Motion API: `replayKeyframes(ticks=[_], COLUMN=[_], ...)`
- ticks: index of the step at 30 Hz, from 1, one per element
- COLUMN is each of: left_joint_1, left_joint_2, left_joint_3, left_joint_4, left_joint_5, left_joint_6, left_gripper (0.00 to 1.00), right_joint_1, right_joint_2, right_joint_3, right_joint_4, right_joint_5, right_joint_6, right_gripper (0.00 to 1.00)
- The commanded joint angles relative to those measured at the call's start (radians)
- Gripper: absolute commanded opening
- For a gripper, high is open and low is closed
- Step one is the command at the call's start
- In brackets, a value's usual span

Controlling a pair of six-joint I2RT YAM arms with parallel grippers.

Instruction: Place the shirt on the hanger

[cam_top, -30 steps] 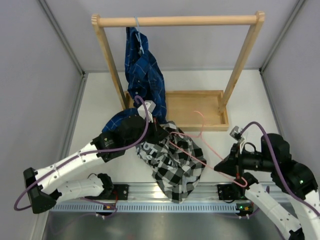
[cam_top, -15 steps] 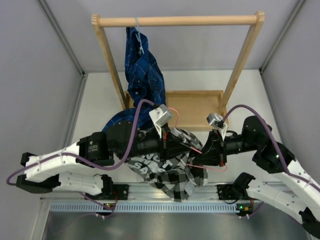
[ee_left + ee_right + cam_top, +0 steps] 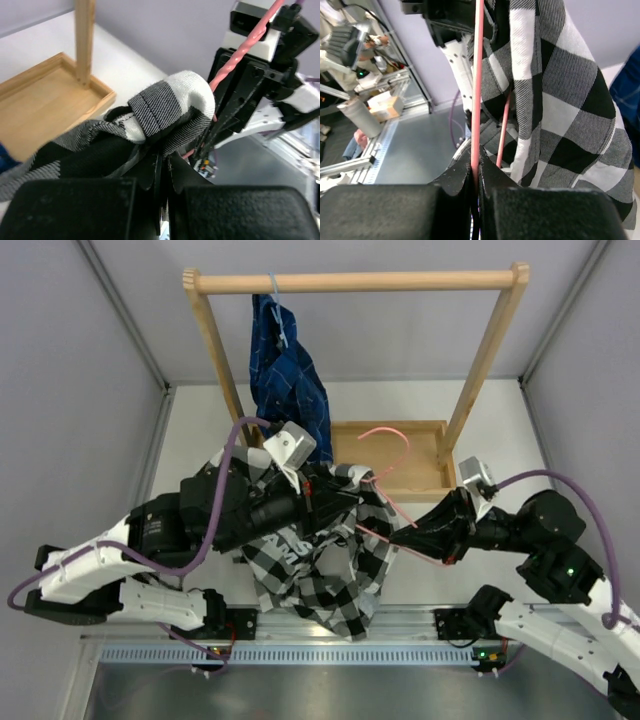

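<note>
The black-and-white check shirt (image 3: 330,565) hangs bunched in mid-air over the table's near middle, white lettering showing on its dark panel. My left gripper (image 3: 322,502) is shut on a fold of it; the fold (image 3: 170,110) shows in the left wrist view. The pink wire hanger (image 3: 385,455) runs through the shirt, its hook up near the tray. My right gripper (image 3: 408,537) is shut on the hanger's wire (image 3: 478,90), right of the shirt (image 3: 560,100).
A wooden rack (image 3: 355,282) stands at the back with a wooden tray base (image 3: 400,455). A dark blue plaid shirt (image 3: 288,380) hangs from the rail on a pale hanger. Grey walls close in left and right.
Both arms lifted and shifted: the shirt rose and spread left, the hanger's hook swung up toward the tray, and the right gripper moved back right along the wire.
</note>
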Motion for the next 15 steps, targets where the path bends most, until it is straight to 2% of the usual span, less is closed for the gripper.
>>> replayKeyframes(ticks=[1, 5, 12, 15], left_joint_1=[0.004, 0.004, 0.004, 0.004], left_joint_2=[0.007, 0.016, -0.056, -0.087], left_joint_3=[-0.105, -0.175, -0.238, -0.263], left_joint_4=[-0.045, -0.048, -0.053, -0.070], left_joint_5=[-0.129, -0.134, -0.165, -0.209], left_joint_6=[0.005, -0.024, -0.034, -0.039], left_gripper=[0.00, 0.00, 0.00, 0.02], right_joint_1=[0.019, 0.054, 0.114, 0.121], right_joint_2=[0.014, 0.050, 0.041, 0.018], right_joint_3=[-0.115, -0.229, -0.336, -0.385], right_joint_4=[0.250, 0.413, 0.477, 0.552], right_joint_5=[0.041, 0.070, 0.261, 0.278], right_joint_6=[0.037, 0.070, 0.040, 0.062], right_gripper=[0.00, 0.00, 0.00, 0.00])
